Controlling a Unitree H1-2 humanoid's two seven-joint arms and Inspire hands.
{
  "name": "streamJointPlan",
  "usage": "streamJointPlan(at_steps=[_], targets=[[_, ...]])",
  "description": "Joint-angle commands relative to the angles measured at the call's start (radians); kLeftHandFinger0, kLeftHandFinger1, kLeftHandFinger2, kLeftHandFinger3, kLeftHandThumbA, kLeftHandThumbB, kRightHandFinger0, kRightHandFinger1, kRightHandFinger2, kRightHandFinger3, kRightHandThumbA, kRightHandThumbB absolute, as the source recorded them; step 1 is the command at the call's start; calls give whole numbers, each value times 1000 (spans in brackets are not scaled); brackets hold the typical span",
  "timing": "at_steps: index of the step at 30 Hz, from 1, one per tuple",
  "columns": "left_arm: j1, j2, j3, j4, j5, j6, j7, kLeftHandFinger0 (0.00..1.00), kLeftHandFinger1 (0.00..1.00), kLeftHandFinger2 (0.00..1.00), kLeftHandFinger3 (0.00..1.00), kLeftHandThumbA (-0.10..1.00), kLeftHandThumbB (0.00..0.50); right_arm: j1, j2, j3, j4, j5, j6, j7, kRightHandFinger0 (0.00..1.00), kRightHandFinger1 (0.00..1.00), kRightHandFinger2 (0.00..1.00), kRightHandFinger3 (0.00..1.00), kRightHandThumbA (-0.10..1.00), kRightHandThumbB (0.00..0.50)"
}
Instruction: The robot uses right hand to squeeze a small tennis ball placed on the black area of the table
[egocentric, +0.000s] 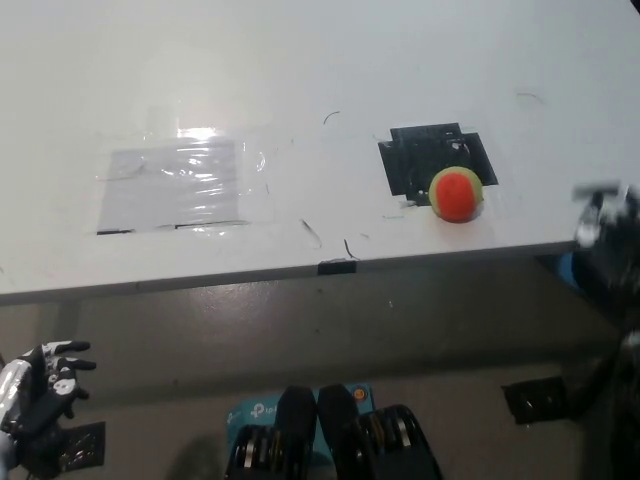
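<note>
The ball (457, 194) is sitting on the black patch (430, 156) near the table (320, 70) edge, placing it within reach of the blurred right hand (608, 225), finger state indeterminable.

White-and-black left hand (45, 390); blurred black right arm (610, 250).

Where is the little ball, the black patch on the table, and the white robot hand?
ball (457, 194), head view, on the middle of its orange face.
black patch (415, 155), head view, on its bare upper left part.
left robot hand (45, 385), head view, on the middle of the hand, below the table edge.
</note>
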Motion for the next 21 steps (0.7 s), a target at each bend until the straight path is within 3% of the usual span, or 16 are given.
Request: streamJointPlan(at_steps=[1,2,4,6,7,8,9,11,13,14,16,17,19,21], targets=[[-8,23,6,-16,0,-16,-13,285,386,519,609,170,212,-155,-45,17,-43,-12,26,25,0,0,33,535,127,205],[-7,24,6,-20,-1,-11,-13,286,386,515,602,172,217,-181,-58,33,-42,-31,34,35,15,56,134,568,152,227],[-5,18,10,-24,-8,-11,-13,271,368,505,589,137,218,-219,-81,76,-54,-94,93,46,154,247,471,685,278,287],[-4,20,8,-24,-5,-11,-13,273,373,511,587,138,204,-243,-106,121,-74,-135,154,68,376,480,663,848,347,318],[-4,20,8,-24,-5,-10,-13,273,374,511,588,139,203,-247,-111,132,-79,-141,171,69,437,527,695,874,358,328],[-6,19,9,-20,-8,-16,-15,258,358,501,586,170,213,-274,-136,180,-71,-169,193,110,769,879,966,1000,381,355],[-12,19,10,-15,-7,-17,-12,255,355,498,597,187,223,-289,-145,202,-54,-186,196,116,887,978,1000,1000,421,388],[-17,21,7,-15,-2,-14,-13,247,340,488,585,205,228,-303,-164,243,-26,-209,208,128,1000,1000,1000,1000,487,412],[-17,20,8,-21,-2,-2,-10,260,346,494,570,161,214,-316,-172,285,0,-229,263,153,1000,1000,1000,1000,501,460],[-19,21,8,-21,-1,-1,-10,261,346,495,569,161,215,-318,-175,291,1,-230,269,151,1000,1000,1000,1000,501,460],[-19,23,5,-31,5,13,-7,283,366,515,581,150,202,-328,-191,334,26,-244,316,195,1000,1000,1000,1000,584,492],[-19,22,6,-30,2,11,-9,286,371,520,580,148,205,-330,-194,348,42,-241,324,208,1000,1000,1000,1000,567,496],[-22,24,9,-28,-5,3,-15,267,347,496,599,156,218,-333,-209,397,79,-287,345,225,1000,1000,1000,1000,672,500],[-22,26,7,-29,-2,7,-14,264,344,492,601,159,216,-333,-214,417,97,-302,350,227,1000,1000,1000,1000,706,492]])
